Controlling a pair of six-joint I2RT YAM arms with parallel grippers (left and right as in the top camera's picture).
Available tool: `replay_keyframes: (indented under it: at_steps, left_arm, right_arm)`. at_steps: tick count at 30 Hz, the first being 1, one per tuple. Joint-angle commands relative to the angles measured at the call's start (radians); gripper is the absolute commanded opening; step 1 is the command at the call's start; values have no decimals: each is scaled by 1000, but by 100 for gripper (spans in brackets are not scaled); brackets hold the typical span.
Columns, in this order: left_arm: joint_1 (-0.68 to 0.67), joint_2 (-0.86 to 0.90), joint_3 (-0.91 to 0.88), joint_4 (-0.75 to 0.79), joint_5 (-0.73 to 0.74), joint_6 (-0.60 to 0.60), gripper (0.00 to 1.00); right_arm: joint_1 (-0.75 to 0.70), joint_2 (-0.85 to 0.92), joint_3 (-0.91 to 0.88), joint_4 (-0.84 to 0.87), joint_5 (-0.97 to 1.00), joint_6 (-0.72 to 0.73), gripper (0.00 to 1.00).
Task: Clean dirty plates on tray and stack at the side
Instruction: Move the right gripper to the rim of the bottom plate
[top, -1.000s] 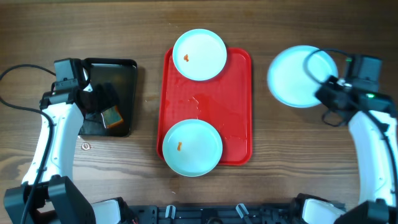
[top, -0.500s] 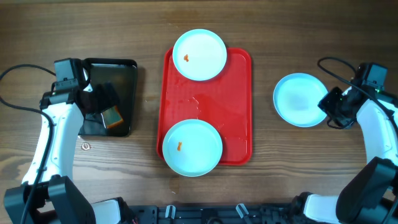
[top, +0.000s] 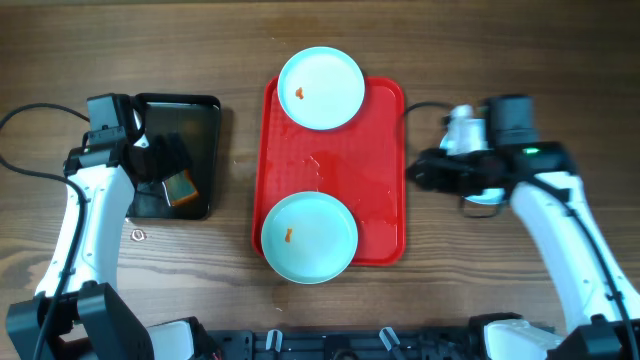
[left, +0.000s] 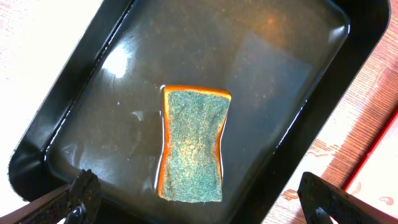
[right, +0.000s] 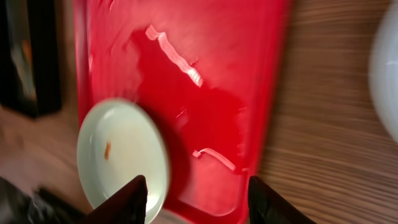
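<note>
Hovering with jaws apart and empty, the right gripper (top: 415, 172) sits just beside the right rim of the tray (top: 378, 120), pointing across it. Both speckled plates lie to its left on that tray: the near plate (top: 310, 238) toward the robot, the far plate (top: 320, 88) overhanging the far rim. The left gripper (left: 205, 198), likewise spread and empty, hangs over the sponge (left: 193, 143) in the black tray (left: 298, 74), farther from either plate. A third plate (right: 387, 74) lies on the table (top: 500, 60) under the right arm.

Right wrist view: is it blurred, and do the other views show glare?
Right wrist view: smeared by motion blur, the red tray and plate have soft edges; left wrist view: sharp, with glare on the black tray; overhead view: sharp except for the motion-blurred right arm, evenly lit.
</note>
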Motion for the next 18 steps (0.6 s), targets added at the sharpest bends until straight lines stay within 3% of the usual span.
replay_keyframes:
  at_steps: [1, 7, 11, 13, 16, 18]
  left_arm:
    - [5, -2, 2, 0, 11, 5, 100]
    - [5, -2, 2, 0, 11, 5, 100]
    - [5, -2, 2, 0, 11, 5, 100]
    - [5, -2, 2, 0, 11, 5, 100]
    - [5, -2, 2, 0, 11, 5, 100]
    - [5, -2, 2, 0, 11, 5, 100]
  right_arm:
    - [201, 31, -54, 35, 140, 39, 53]
    - [406, 125, -145, 154, 208, 116, 53]
    - [442, 205, -158, 185, 256, 181, 51]
    - [442, 237, -158, 211, 219, 181, 43]
    - [442, 264, -158, 245, 188, 188, 23]
    - [442, 262, -157, 264, 189, 200, 17]
